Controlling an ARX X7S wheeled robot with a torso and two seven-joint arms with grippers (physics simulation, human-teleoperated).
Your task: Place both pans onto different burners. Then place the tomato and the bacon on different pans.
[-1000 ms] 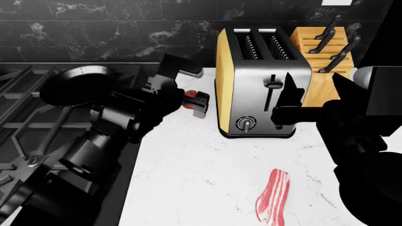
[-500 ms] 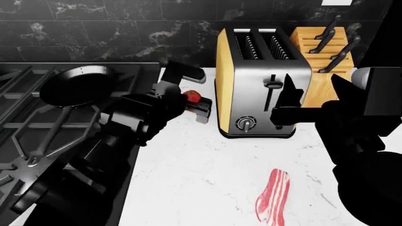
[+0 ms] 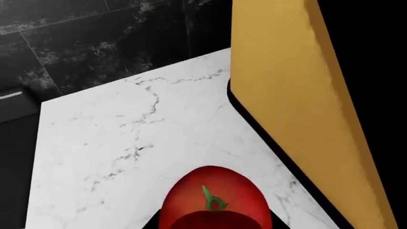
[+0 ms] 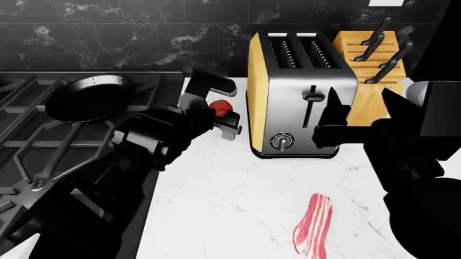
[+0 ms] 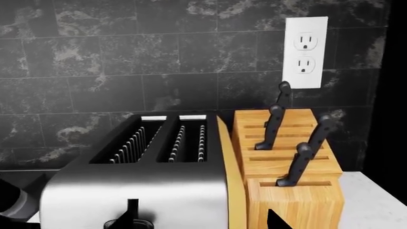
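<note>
- No brand, label or readable writing shows on the toaster point(image 4: 301, 97), the knife block point(image 5: 289, 176) or the wall outlet point(image 5: 306, 52).
- Containers: the knife block holds four black-handled knives point(image 5: 275, 121) in its slots; both toaster slots look empty; the one pan point(image 4: 89, 97) in view holds nothing.
- The left gripper point(image 4: 219, 116) is clamped on the tomato point(image 4: 219, 108), stem up in the wrist view, beside the toaster's yellow side.
- The pan sits on a range grate point(image 4: 43, 140), away from the left gripper on the side opposite the toaster.
- The right gripper point(image 4: 333, 123) hangs before the toaster's front; whether its jaws are apart cannot be told.
- The bacon point(image 4: 312, 224) lies flat on the white counter point(image 4: 230, 189), nearer the right gripper, touched by neither.
</note>
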